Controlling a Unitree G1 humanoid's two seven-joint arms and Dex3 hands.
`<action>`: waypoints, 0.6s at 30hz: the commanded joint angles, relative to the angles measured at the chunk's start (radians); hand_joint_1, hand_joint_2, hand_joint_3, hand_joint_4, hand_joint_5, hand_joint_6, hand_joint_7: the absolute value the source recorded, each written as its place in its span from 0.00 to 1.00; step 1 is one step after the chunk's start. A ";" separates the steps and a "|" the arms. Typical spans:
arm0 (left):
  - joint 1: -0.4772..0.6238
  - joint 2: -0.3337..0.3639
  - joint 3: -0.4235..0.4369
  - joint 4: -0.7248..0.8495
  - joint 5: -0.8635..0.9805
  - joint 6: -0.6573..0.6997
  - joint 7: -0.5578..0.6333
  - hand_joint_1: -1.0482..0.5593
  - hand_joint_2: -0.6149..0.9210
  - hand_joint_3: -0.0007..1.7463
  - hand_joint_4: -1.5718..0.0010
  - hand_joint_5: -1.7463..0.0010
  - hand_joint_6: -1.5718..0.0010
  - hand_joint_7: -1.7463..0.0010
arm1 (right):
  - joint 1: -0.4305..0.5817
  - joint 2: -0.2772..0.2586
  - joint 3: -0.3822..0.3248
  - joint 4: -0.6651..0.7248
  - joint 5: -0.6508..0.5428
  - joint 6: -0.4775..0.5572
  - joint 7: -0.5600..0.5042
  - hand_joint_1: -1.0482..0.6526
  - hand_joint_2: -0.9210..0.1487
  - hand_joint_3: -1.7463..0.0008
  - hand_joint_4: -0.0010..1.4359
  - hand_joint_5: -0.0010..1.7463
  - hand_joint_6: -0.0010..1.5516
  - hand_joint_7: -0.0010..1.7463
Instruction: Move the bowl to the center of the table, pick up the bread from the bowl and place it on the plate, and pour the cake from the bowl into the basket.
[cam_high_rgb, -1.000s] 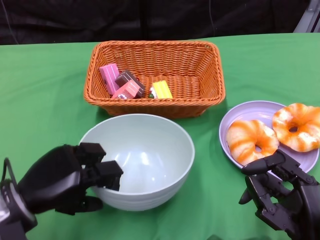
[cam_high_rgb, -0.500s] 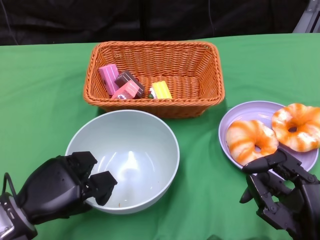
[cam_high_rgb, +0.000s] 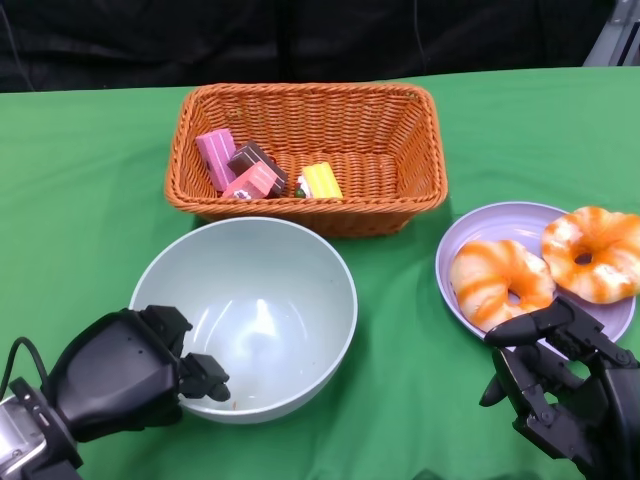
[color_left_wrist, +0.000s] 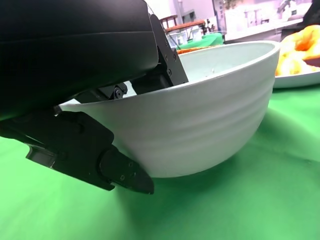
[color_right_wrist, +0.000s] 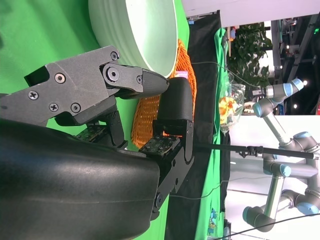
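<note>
A pale green bowl (cam_high_rgb: 250, 300) stands upright on the green table, in front of the basket, empty but for a few crumbs. My left hand (cam_high_rgb: 125, 375) is letting go of its near-left rim; in the left wrist view fingers (color_left_wrist: 90, 155) lie inside and under the bowl (color_left_wrist: 200, 125) wall. The woven orange basket (cam_high_rgb: 305, 93) holds several coloured cake pieces (cam_high_rgb: 255, 172). Two orange-striped ring breads (cam_high_rgb: 500, 282) (cam_high_rgb: 592, 250) lie on the lilac plate (cam_high_rgb: 490, 225). My right hand (cam_high_rgb: 560, 385) hovers open just in front of the plate, holding nothing.
Green cloth covers the table, with a black curtain behind it. In the right wrist view the bowl (color_right_wrist: 145, 35) and basket (color_right_wrist: 150, 115) show beyond my right hand (color_right_wrist: 115, 100), and other robot arms stand in the room's background.
The bowl has shifted left and a little toward me, settling level on the table, with my left hand drawing back along with it. The right hand has stayed still.
</note>
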 joint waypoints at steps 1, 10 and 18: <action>0.013 0.031 0.000 -0.019 -0.015 0.013 -0.025 0.49 1.00 0.02 0.45 0.54 0.36 0.98 | 0.003 -0.011 -0.003 -0.014 0.008 0.000 0.002 0.51 0.09 0.69 0.44 0.94 0.39 0.76; 0.024 0.012 0.019 0.088 -0.908 -0.253 -0.728 0.00 1.00 0.31 1.00 1.00 0.99 1.00 | -0.001 -0.009 0.001 -0.005 0.020 0.006 0.015 0.52 0.16 0.61 0.45 0.95 0.40 0.77; 0.085 -0.093 0.154 -0.006 -1.458 -0.051 -1.154 0.00 1.00 0.28 0.96 0.98 0.96 0.99 | 0.001 -0.011 0.004 -0.001 0.024 0.001 0.027 0.51 0.17 0.60 0.45 0.95 0.40 0.77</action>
